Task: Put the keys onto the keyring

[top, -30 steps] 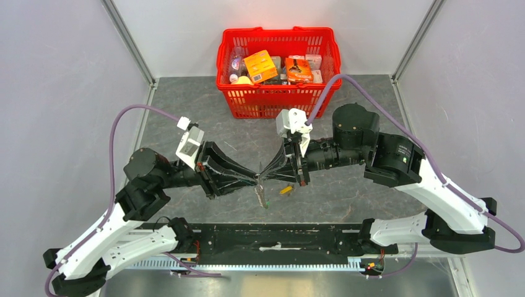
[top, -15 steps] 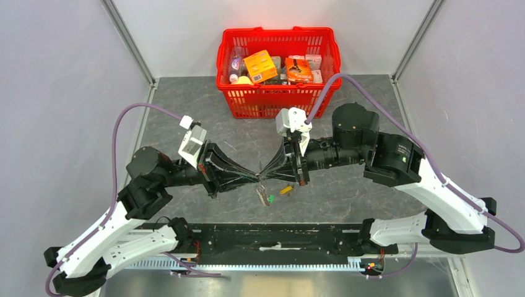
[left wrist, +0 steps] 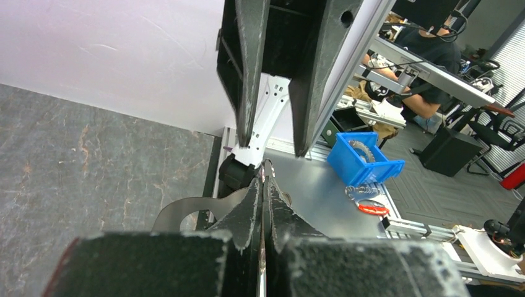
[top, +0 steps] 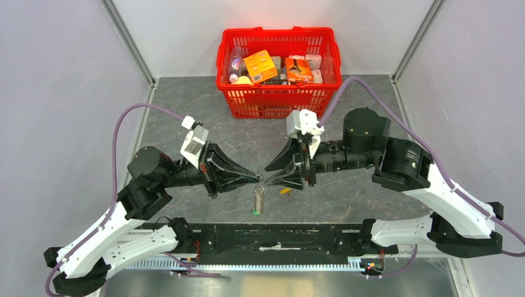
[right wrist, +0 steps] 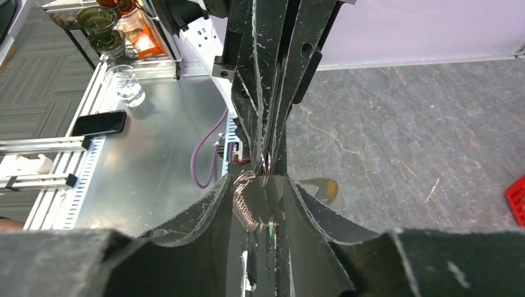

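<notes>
The keyring (top: 260,198) hangs below my left gripper (top: 260,179), whose jaws are shut on the top of its wire loop (left wrist: 267,166). Its coiled stretch (right wrist: 245,208) points downward and the green key (top: 255,211) dangles at the bottom end, also seen as a green speck (right wrist: 271,229) in the right wrist view. My right gripper (top: 270,176) faces the left one tip to tip, its jaws open around the ring without pinching it (right wrist: 260,180). The yellow key (top: 285,190) lies on the table under the right gripper, its head (right wrist: 332,189) showing past the front finger.
A red basket (top: 278,102) filled with boxes and bottles stands at the back of the grey table. The black rail (top: 272,238) between the arm bases runs along the near edge, just in front of the hanging ring.
My left gripper shut on the keyring, then the right gripper opened and drew back a little to the right. The ring swung down and now hangs from the left gripper alone.
</notes>
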Robot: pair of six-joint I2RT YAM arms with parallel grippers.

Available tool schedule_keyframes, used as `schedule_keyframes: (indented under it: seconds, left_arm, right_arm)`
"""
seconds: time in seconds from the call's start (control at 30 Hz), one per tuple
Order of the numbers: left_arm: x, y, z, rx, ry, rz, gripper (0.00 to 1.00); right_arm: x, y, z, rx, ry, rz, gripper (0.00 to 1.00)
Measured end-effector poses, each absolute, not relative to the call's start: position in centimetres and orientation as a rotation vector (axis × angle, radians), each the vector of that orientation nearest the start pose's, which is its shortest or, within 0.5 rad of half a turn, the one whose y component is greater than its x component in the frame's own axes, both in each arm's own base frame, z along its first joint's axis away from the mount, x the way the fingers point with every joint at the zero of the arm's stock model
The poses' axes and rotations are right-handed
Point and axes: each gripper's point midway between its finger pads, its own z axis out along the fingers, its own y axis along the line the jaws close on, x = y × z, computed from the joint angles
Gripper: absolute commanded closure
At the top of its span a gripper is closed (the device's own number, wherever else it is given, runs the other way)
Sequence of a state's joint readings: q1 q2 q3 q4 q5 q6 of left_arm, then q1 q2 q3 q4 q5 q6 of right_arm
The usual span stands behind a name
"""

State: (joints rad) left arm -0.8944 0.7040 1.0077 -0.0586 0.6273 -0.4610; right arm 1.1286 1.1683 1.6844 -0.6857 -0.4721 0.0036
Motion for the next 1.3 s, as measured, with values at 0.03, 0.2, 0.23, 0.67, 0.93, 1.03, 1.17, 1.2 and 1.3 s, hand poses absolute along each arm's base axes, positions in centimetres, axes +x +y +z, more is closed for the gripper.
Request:
schedule_keyframes:
  seconds: [0.03,0.2,0.23,0.67,0.93,1.03,1.17,1.2,1.3]
  left_arm:
    - [6.0,-26.3,42.8,0.892,1.280,-1.517,0.98]
    - [6.2,-26.4,42.4,0.884,1.305,-1.509,0.98]
    - [6.3,-26.4,42.3,0.879,1.310,-1.506,0.98]
    - [6.5,-25.8,40.6,0.865,1.406,-1.472,0.98]
    - [6.4,-24.6,39.6,0.842,1.452,-1.419,0.98]
    - [6.4,-24.2,39.4,0.838,1.463,-1.408,0.98]
    - [6.3,-23.9,39.2,0.834,1.467,-1.398,0.98]
    - [6.3,-23.9,39.1,0.834,1.467,-1.399,0.98]
    - [6.3,-24.0,38.5,0.836,1.481,-1.398,0.98]
  right_arm:
    - [6.5,32.0,45.0,-1.297,1.364,1.208,0.53]
    - [6.3,30.3,46.2,-1.247,1.342,1.190,0.48]
    - [6.3,29.9,46.4,-1.231,1.339,1.182,0.48]
    - [11.2,27.2,37.9,-1.001,1.715,0.894,0.44]
    - [17.2,25.2,26.5,-0.691,2.148,0.615,0.47]
    - [18.7,23.8,22.1,-0.520,2.290,0.544,0.47]
    - [19.5,22.1,17.6,-0.289,2.418,0.485,0.48]
    - [19.7,21.7,16.7,-0.231,2.439,0.479,0.48]
    - [20.1,21.5,14.7,-0.109,2.487,0.469,0.50]
